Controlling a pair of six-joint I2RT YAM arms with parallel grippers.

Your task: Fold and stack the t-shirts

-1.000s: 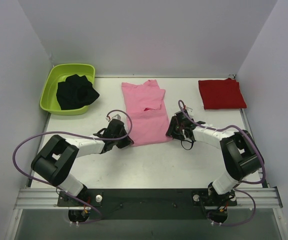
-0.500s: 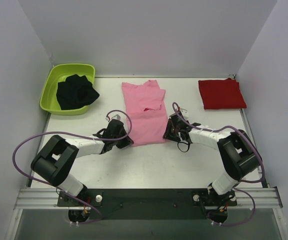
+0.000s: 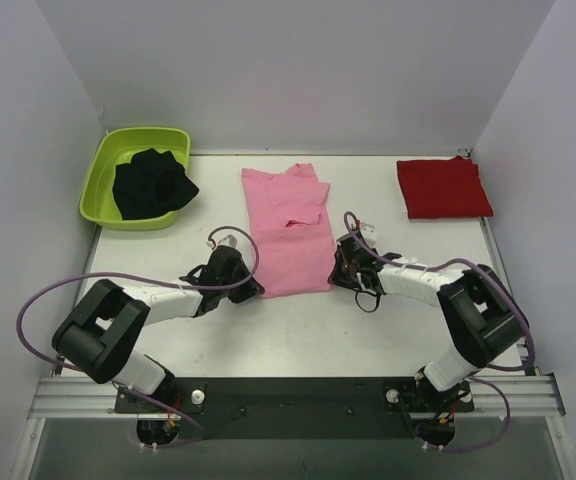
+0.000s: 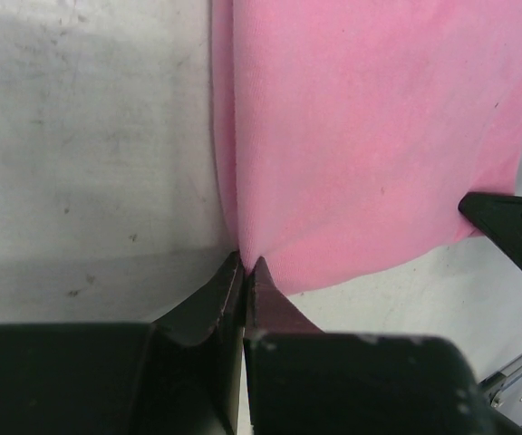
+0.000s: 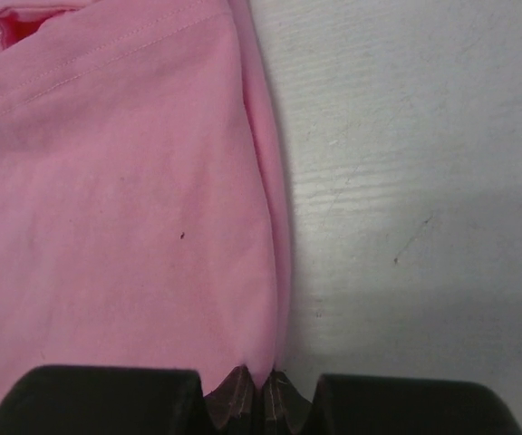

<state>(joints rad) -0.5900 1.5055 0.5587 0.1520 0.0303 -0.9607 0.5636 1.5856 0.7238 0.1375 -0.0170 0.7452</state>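
Your right gripper (image 3: 343, 270) has clamped a near corner of the light pink cloth t-shirt (image 3: 288, 235); your left gripper (image 3: 251, 285) pinches the other. The lime green plastic tub (image 3: 103, 160) and the deep red folded t-shirt (image 3: 443, 188) sit well apart from it. The pink one's length runs near-to-far.

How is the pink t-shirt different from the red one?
The pink t-shirt is a long strip mid-table; the red t-shirt is folded into a smaller squarish pad at the far right. The left pincer and right pincer each pinch a near corner of the pink t-shirt; nothing touches the red t-shirt. Both lie flat on the table.
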